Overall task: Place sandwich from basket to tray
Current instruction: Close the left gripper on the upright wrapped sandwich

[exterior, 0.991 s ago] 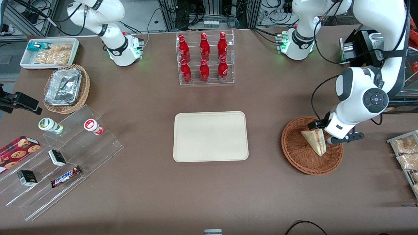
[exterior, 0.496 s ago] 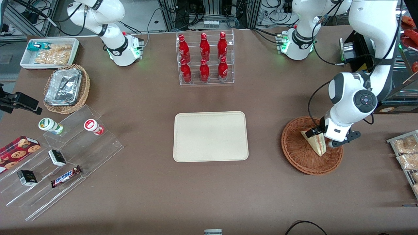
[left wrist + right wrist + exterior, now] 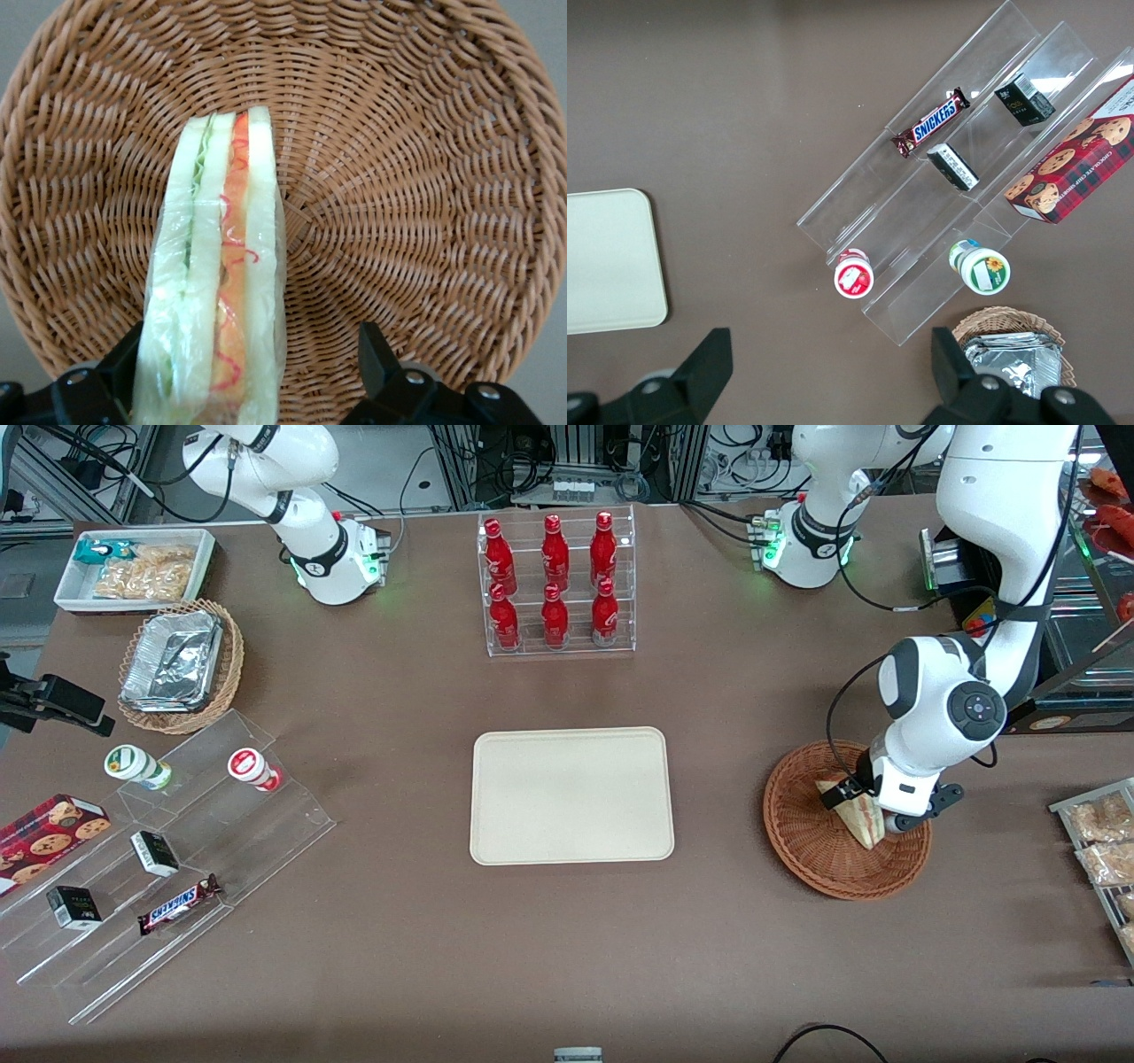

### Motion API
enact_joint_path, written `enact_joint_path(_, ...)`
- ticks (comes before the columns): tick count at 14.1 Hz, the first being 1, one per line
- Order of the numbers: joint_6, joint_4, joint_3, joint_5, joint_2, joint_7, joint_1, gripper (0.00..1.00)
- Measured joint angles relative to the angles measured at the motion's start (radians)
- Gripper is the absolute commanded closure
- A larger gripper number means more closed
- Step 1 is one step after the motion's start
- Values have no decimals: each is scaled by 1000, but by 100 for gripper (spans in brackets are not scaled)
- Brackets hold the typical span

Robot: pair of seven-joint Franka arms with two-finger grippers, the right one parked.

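Note:
The sandwich (image 3: 849, 808), a plastic-wrapped white-bread wedge with red and green filling, lies on edge in the round reddish-brown wicker basket (image 3: 815, 859) toward the working arm's end of the table. My left gripper (image 3: 866, 813) is down in the basket, open, straddling the sandwich's wide end. In the left wrist view the sandwich (image 3: 221, 266) stands between the black fingers (image 3: 374, 354). One finger is right against the wrap and the other is a clear gap away over the basket (image 3: 407, 177) weave. The beige tray (image 3: 571, 795) lies bare at the table's middle.
An acrylic rack of red bottles (image 3: 555, 584) stands farther from the camera than the tray. Bagged snacks (image 3: 1103, 841) lie at the working arm's end. Acrylic shelves (image 3: 168, 859), a foil-tray basket (image 3: 177, 664) and a white bin (image 3: 133, 567) are toward the parked arm's end.
The left gripper has come down and shifted toward the tray, from beside the sandwich to straddling it. The sandwich and basket have not moved.

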Motion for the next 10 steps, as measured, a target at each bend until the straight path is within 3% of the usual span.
enact_joint_path(1,4,0,0,0,4,0,0,10)
enact_joint_path(7,6,0,5,0,7,29,1,80)
enact_joint_path(10,5,0,8,0,6,118,11,89)
